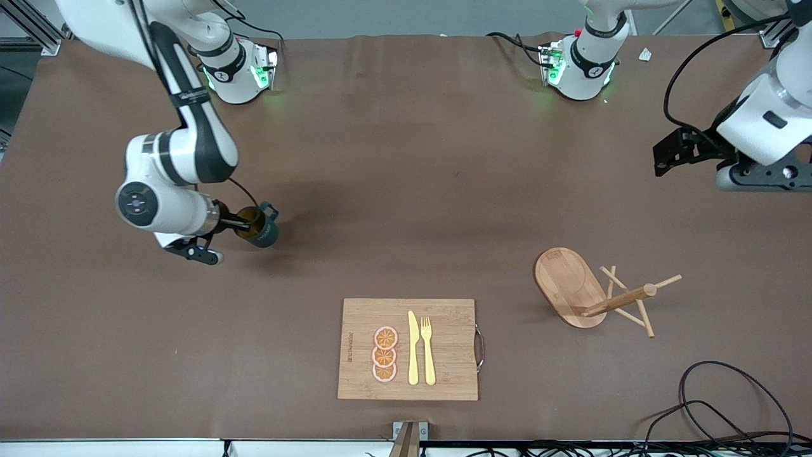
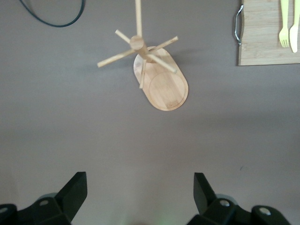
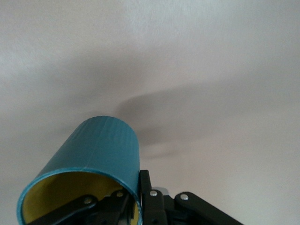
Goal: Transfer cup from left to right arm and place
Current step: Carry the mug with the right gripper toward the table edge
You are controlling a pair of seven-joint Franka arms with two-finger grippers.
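Observation:
The cup point(image 1: 261, 230), dark teal with a mustard-yellow inside and a small handle, is held tilted on its side low over the table near the right arm's end. My right gripper point(image 1: 243, 222) is shut on its rim, one finger inside and one outside. In the right wrist view the cup point(image 3: 101, 147) fills the lower part, with the gripper point(image 3: 138, 199) clamped on its wall. My left gripper point(image 1: 758, 179) waits high over the left arm's end of the table. In the left wrist view it point(image 2: 140, 183) is wide open and empty.
A wooden mug tree point(image 1: 587, 292) stands upright on the table toward the left arm's end; it also shows in the left wrist view point(image 2: 159, 77). A wooden cutting board point(image 1: 361, 330) holds orange slices, a yellow knife and a fork. Black cables point(image 1: 729, 406) lie near the front corner.

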